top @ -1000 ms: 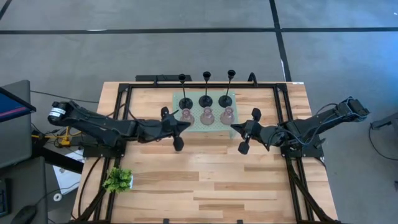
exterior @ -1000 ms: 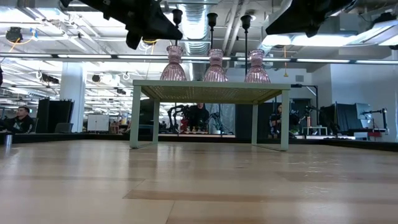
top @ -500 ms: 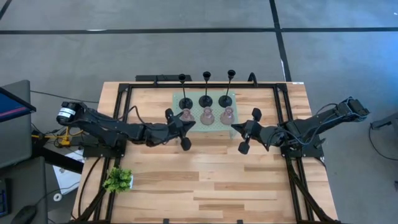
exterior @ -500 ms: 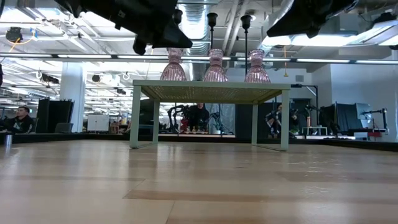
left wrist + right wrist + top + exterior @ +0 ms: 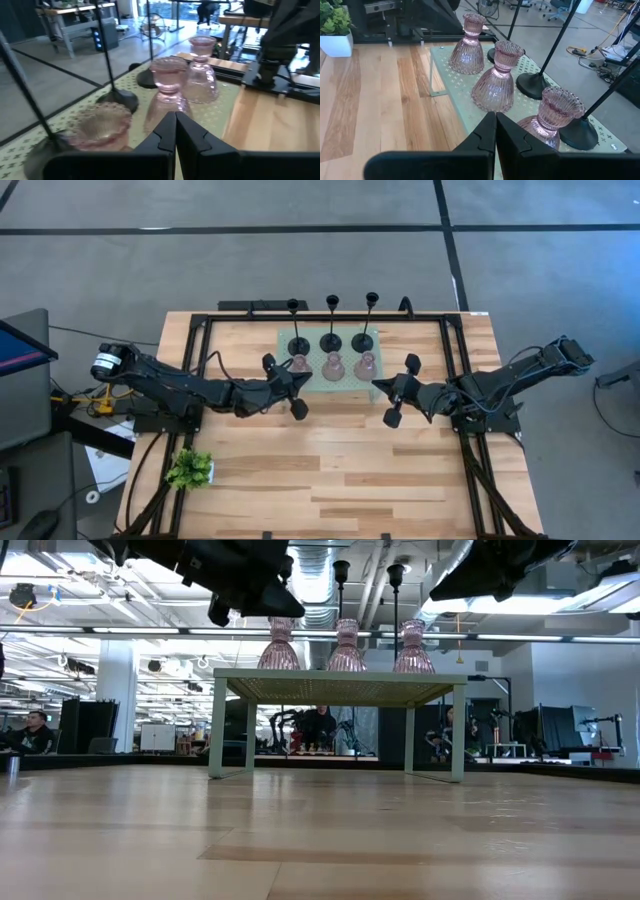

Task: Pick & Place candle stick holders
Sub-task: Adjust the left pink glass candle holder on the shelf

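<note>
Three pinkish translucent holders (image 5: 300,366) (image 5: 333,367) (image 5: 365,366) stand upright in a row on the near half of the pale green perforated stand (image 5: 345,382). Three black thin-stemmed holders (image 5: 298,345) (image 5: 330,342) (image 5: 362,342) stand on their round bases behind them. My left gripper (image 5: 301,378) is shut and hovers at the stand's left near corner, close beside the left pink holder (image 5: 100,125). My right gripper (image 5: 376,384) is shut and hovers at the stand's right near corner, close to the right pink holder (image 5: 555,117). Both are at or above the height of the holders' rims in the low view (image 5: 250,590) (image 5: 470,575).
A small green plant in a white pot (image 5: 190,470) stands near the table's left near corner. A black frame (image 5: 200,330) runs along the table's edges. Bare wooden tabletop (image 5: 330,470) lies on the near side of the stand.
My left gripper has moved a little toward the table's right edge, closer to the left pink holder, staying shut. The holders stand where they were.
</note>
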You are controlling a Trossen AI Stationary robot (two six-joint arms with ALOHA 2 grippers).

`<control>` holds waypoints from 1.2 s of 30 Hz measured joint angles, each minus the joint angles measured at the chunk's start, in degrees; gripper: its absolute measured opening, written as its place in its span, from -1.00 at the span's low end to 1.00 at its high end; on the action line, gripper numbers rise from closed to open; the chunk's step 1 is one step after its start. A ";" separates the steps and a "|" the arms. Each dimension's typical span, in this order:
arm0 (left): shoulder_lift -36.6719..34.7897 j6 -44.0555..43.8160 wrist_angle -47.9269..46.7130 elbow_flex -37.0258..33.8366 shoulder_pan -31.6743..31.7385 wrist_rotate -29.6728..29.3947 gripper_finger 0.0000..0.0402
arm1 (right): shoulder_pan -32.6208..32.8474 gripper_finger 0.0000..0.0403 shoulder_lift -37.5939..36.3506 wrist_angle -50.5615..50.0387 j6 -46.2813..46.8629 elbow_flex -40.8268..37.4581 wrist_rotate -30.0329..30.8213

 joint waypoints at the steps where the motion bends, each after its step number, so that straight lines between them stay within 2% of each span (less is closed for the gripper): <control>1: 0.00 0.00 0.01 0.00 0.00 -0.51 -0.98 | 0.00 -1.00 0.00 0.00 0.00 0.00 0.00; 36: -0.07 1.49 -1.81 0.00 -0.22 -8.10 -0.98 | 0.00 -1.00 0.00 -0.55 0.45 0.00 -0.01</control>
